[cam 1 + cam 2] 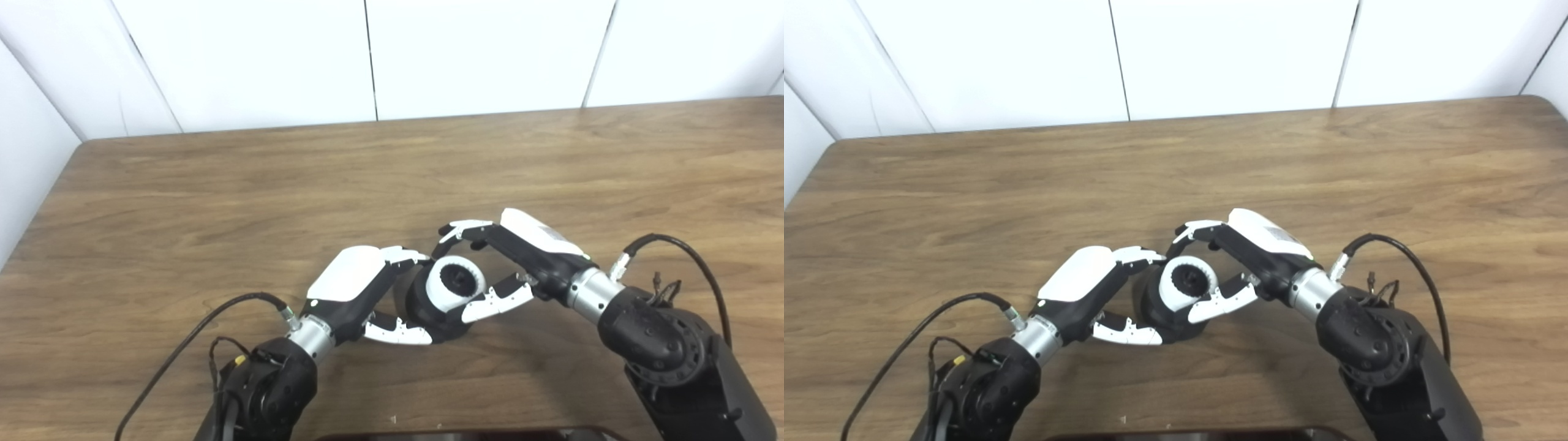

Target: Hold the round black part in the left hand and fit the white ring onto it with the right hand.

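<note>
The round black plastic part (429,312) sits near the front centre of the brown wood-grain worktop (245,184), tilted, its base touching the surface. The left robot hand (373,294) grasps it from the left, thumb beneath and fingers curled over its far side. The white plastic ring (456,283) is seated on the part's upper face, its dark centre exposed. The right robot hand (499,263) pinches the ring, fingers arched above its far rim and thumb against its near edge.
</note>
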You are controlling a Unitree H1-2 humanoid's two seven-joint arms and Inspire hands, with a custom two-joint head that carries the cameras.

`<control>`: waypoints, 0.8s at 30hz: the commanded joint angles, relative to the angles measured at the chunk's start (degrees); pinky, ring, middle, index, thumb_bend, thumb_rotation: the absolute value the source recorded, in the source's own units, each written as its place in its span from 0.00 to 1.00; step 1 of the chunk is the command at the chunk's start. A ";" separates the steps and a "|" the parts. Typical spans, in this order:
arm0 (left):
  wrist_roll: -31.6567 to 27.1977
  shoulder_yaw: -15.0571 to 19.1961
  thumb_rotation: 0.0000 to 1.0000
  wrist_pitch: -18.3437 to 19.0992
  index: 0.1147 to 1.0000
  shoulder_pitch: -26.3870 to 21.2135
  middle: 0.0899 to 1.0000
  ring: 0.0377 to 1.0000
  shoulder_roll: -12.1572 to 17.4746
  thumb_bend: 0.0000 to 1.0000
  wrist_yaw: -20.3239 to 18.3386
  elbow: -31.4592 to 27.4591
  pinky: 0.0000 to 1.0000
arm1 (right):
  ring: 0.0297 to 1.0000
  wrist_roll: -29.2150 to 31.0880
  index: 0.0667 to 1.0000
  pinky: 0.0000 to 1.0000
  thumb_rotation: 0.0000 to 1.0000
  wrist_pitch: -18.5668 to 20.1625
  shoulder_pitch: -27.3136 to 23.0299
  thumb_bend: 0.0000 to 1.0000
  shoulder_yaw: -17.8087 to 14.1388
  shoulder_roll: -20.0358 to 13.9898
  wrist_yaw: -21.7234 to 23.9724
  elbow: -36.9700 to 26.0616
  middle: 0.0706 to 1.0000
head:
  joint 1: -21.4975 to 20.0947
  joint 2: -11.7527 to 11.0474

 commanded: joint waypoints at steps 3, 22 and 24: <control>0.04 0.40 0.50 0.72 0.76 -0.80 0.84 0.90 -0.45 0.80 0.54 -0.89 0.79 | 0.92 0.46 0.68 0.81 0.39 -0.67 -1.83 0.84 -0.43 -0.31 -0.12 -1.18 0.87 | 0.11 -0.04; -0.20 1.60 0.54 3.72 0.84 -1.09 0.86 0.92 0.37 0.93 -2.03 -2.47 0.81 | 0.92 2.81 0.66 0.81 0.42 -0.77 -2.16 0.85 -2.85 -0.62 -1.04 -0.89 0.87 | 1.10 -0.14; -1.30 2.76 0.55 4.53 0.85 -1.03 0.87 0.92 0.64 0.93 -2.58 -3.06 0.82 | 0.90 4.11 0.71 0.80 0.43 -0.78 -1.86 0.84 -4.43 -0.31 -1.86 -0.95 0.87 | 1.63 -0.64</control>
